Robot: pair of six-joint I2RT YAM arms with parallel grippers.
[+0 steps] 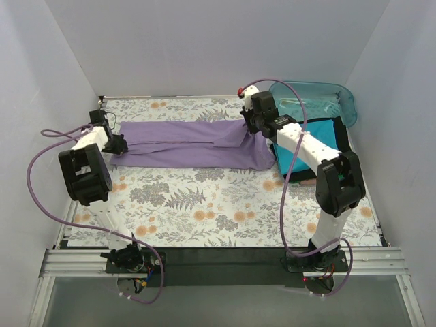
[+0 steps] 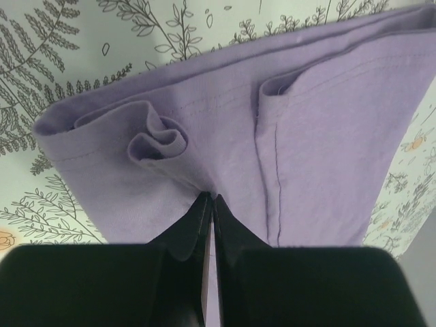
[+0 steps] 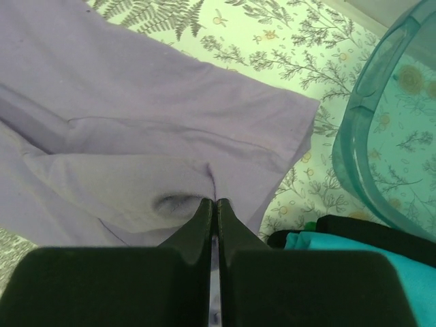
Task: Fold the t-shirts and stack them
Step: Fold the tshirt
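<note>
Both arms reach far forward, wide apart. The left gripper [image 2: 210, 199] and right gripper [image 3: 213, 201] each pinch the lavender t-shirt [image 1: 191, 143], fingers pressed together.

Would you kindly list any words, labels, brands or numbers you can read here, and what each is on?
None can be read in any view. The lavender t-shirt is plain, the clear teal tub and the folded teal shirt bear no lettering, and the tablecloth shows only ferns and flowers.
</note>
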